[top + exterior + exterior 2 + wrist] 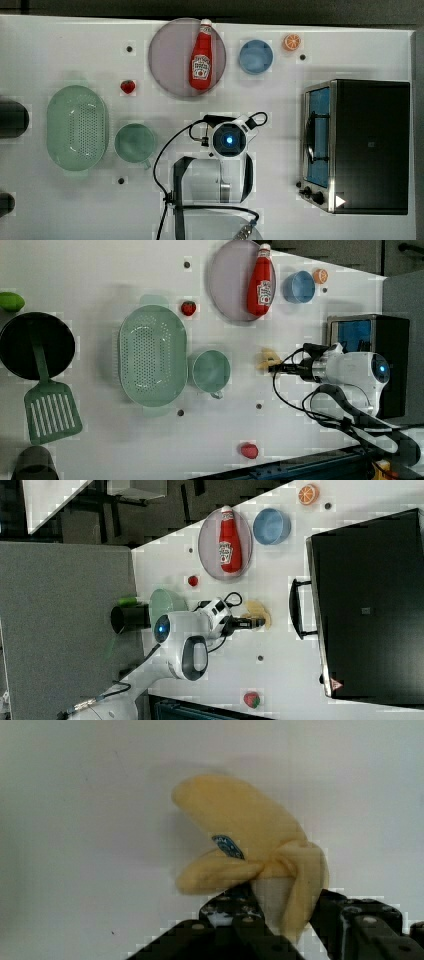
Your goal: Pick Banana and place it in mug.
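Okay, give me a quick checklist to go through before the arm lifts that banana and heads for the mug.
1. Gripper at the banana: ok, its fingers sit on either side of the stem end.
2. Grip firm: cannot tell, the jaws look partly closed around it.
3. Banana off the table: not ok, it appears to lie on the surface.
4. Mug upright: ok.
5. Mug free of contents: ok, nothing seen inside in the top view.
6. Way to the mug: ok, bare table between banana and mug in the left view.
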